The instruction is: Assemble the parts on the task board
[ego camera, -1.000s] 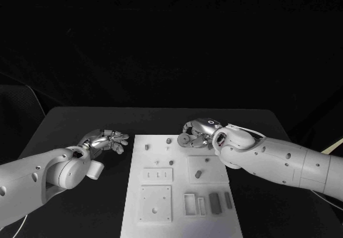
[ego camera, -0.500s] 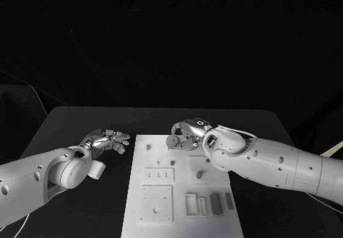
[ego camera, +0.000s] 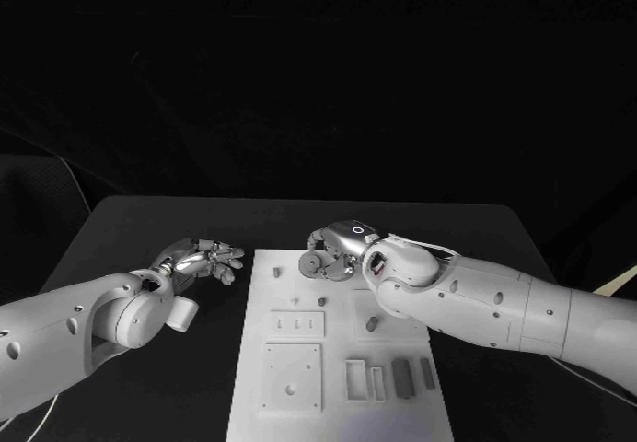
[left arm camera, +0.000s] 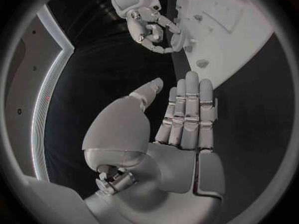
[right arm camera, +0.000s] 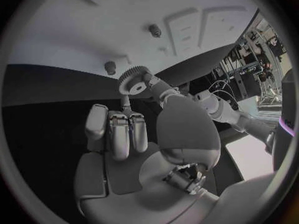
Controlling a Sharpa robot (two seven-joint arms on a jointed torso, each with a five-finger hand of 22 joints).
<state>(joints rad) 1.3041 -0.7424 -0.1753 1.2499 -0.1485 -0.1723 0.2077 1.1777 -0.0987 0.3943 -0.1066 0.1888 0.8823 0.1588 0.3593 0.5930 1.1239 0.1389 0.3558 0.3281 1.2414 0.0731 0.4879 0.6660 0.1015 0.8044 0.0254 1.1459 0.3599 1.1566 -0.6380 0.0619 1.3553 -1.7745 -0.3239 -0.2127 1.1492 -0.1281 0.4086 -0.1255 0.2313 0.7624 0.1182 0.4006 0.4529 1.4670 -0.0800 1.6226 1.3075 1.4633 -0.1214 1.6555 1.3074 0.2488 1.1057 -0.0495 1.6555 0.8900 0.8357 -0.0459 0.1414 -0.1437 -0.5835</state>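
Gear [right arm camera: 132, 81] is being pinched by the right hand [ego camera: 335, 253], thumb and one fingertip closing on it, other fingers [right arm camera: 118, 132] lying pressed together side by side. In the right wrist view the gear is sitting at the fingertips above the far edge of the task board [ego camera: 339, 364], near a small peg [right arm camera: 110, 66] standing in the board; whether gear and board are touching, cannot tell. In the head view the gear itself is plain to see at the fingertips, the right hand is hovering over the board's far edge, around its middle.

Task board is lying in the middle of the tabletop [ego camera: 146, 230], long side running from the far part toward the near edge. On it: two small pegs near the far edge [ego camera: 276, 273], a tilted peg [ego camera: 320, 301] further in, another dark part [ego camera: 372, 323] in a square recess toward the right edge, a plate with slots [ego camera: 296, 323] in the middle, a square plate [ego camera: 290, 378] near the near-left corner, and dark bars [ego camera: 399, 378] lying beside empty frames near the near-right corner.

Left hand [ego camera: 202, 261] is hanging over the tabletop just beside the board's far-left corner, holding nothing. In the left wrist view its fingers [left arm camera: 187, 114] are lying straight and pressed together, thumb standing apart.
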